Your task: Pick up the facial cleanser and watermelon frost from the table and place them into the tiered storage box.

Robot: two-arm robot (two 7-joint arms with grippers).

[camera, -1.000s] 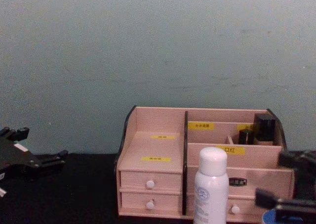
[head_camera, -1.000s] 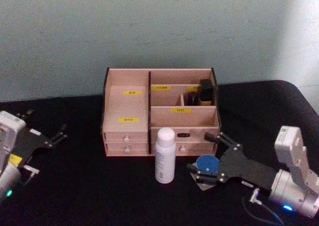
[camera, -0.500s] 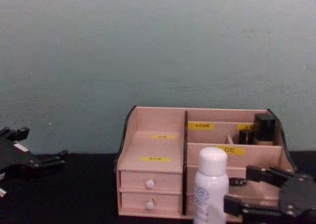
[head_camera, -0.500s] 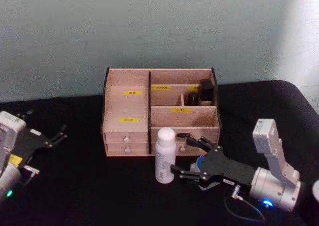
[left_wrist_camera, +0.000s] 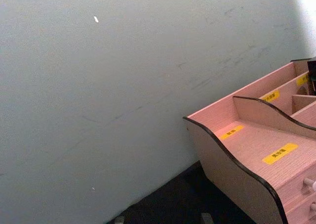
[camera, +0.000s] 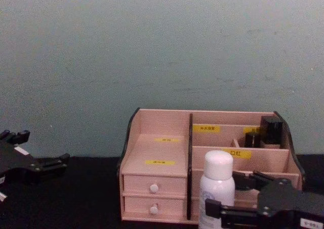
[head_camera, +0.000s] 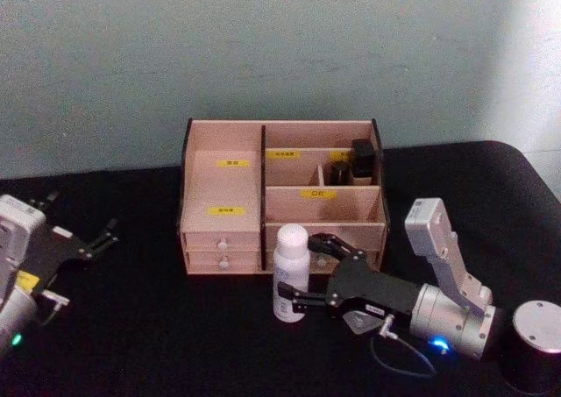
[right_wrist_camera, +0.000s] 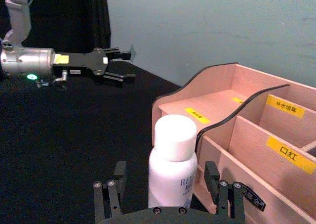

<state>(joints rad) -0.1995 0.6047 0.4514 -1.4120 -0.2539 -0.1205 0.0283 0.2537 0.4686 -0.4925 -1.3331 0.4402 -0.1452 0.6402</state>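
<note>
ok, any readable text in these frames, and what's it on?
"口红": yellow label on the tiered storage box, right section's middle wall.
"RE...": on the white bottle; the rest is unreadable.
Other yellow labels and the dark drawer tag: too small to read.

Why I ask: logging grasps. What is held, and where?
Nothing yet: the right end effector, open, flanks the white bottle mid-body; left end effector idles open.

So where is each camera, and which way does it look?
Head: high, looking down on box, bottle, left gripper and right gripper.
Chest: low, looking across at the box front; right gripper, lower right.
Left wrist: faces wall and box end.
Right wrist: faces the bottle between its open fingers.
All four share the box.
</note>
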